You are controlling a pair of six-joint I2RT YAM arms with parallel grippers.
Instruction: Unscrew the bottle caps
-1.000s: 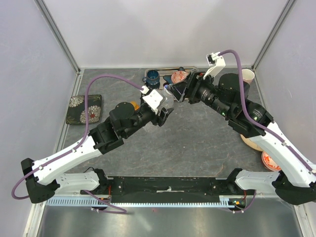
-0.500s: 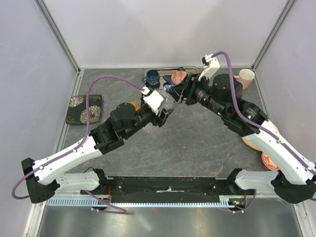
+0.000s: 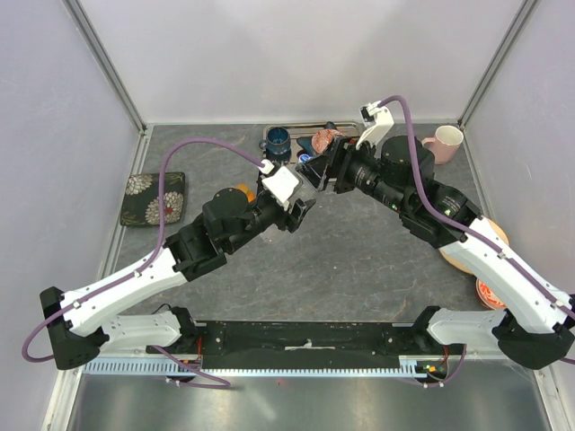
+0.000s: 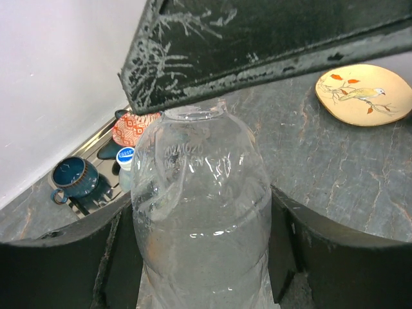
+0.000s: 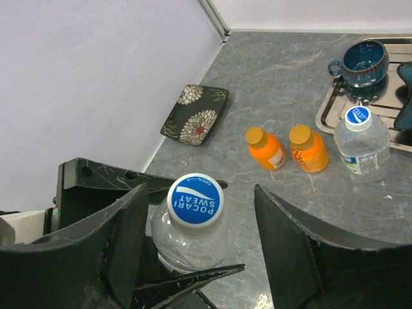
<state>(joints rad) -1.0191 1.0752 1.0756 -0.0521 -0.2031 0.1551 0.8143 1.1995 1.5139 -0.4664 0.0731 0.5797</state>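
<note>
My left gripper [image 4: 203, 248] is shut on the body of a clear water bottle [image 4: 199, 193] and holds it upright. In the right wrist view its blue cap [image 5: 194, 199] sits on the neck between the spread fingers of my right gripper [image 5: 198, 222], which is open and not touching the cap. In the top view both grippers, left [image 3: 302, 206] and right [image 3: 314, 171], meet at the table's middle back. Two orange bottles with orange caps [image 5: 265, 148] [image 5: 308, 148] and a second water bottle [image 5: 362, 143] with a blue cap [image 5: 357, 116] stand beyond.
A blue mug [image 5: 364, 61] stands on a metal tray [image 5: 327, 106] at the back, beside a red patterned bowl [image 4: 132, 125]. A dark floral plate [image 3: 153, 197] lies at the left. A pink mug [image 3: 445, 139] stands at the back right. Plates [image 3: 467, 258] lie at the right.
My right gripper has moved left and down over the held bottle's cap, uncovering the pink mug. The left gripper has kept still with the bottle.
</note>
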